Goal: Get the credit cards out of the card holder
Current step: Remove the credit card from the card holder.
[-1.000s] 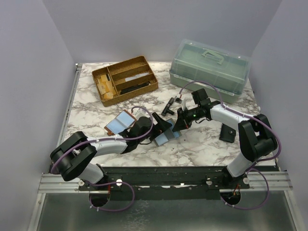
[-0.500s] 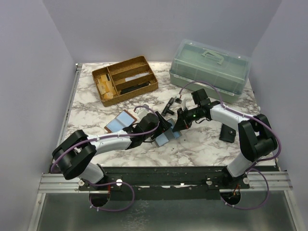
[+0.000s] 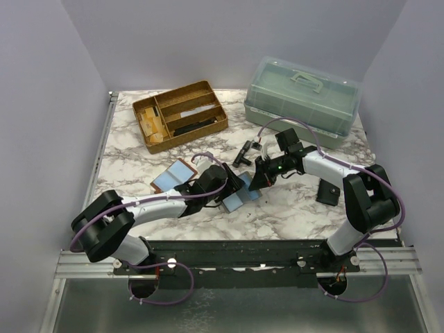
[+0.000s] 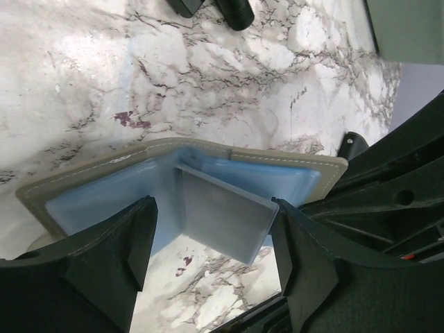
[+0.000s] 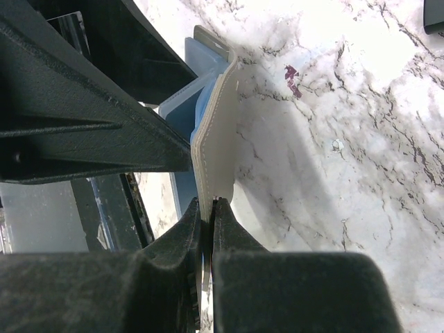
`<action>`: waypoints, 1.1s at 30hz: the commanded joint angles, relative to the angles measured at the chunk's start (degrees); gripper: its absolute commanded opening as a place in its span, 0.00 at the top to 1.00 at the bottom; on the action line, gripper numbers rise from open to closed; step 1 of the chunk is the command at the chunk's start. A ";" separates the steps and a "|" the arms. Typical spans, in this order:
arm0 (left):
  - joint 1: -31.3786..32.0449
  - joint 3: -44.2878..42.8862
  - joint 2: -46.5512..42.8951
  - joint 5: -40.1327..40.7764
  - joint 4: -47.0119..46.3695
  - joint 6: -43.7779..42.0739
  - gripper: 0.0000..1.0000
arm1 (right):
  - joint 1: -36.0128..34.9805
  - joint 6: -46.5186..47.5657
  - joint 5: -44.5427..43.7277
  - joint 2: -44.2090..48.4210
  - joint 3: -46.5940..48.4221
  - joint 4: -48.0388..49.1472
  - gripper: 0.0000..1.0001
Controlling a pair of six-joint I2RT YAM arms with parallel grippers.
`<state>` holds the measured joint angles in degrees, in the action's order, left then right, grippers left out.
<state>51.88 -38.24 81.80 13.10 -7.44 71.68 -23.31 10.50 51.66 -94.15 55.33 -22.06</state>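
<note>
Blue card point(image 4: 222, 215) sticks out of card holder point(image 4: 104, 194), near middle of table point(image 3: 291, 208). Our right gripper point(image 5: 208, 208) pinches holder's cover tight, to hold it open for us. Our left gripper point(image 4: 211, 243) spread wide, one finger each side of card, ready to grab it.

the left tool point(image 4: 214, 207) stands spread, its two black fingers point(image 4: 104, 260) either side of a light-blue card point(image 4: 229, 225) that sticks out of the open card holder point(image 4: 277, 161). the right finger sits just at the card's corner. the holder's beige stitched edge frames a pale-blue lining, over the marbled bench point(image 4: 90, 69). black machine parts point(image 4: 395, 187) crowd its right end.
</note>
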 commanded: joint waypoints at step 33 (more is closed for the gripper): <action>-2.15 16.73 -8.97 -4.43 -17.81 -4.42 0.79 | -0.15 -0.48 1.49 -1.08 0.36 0.62 1.00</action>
<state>50.30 -23.86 74.94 10.50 -21.21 68.31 -23.29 10.48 51.70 -94.21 55.33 -22.06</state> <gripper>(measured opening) 0.231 0.055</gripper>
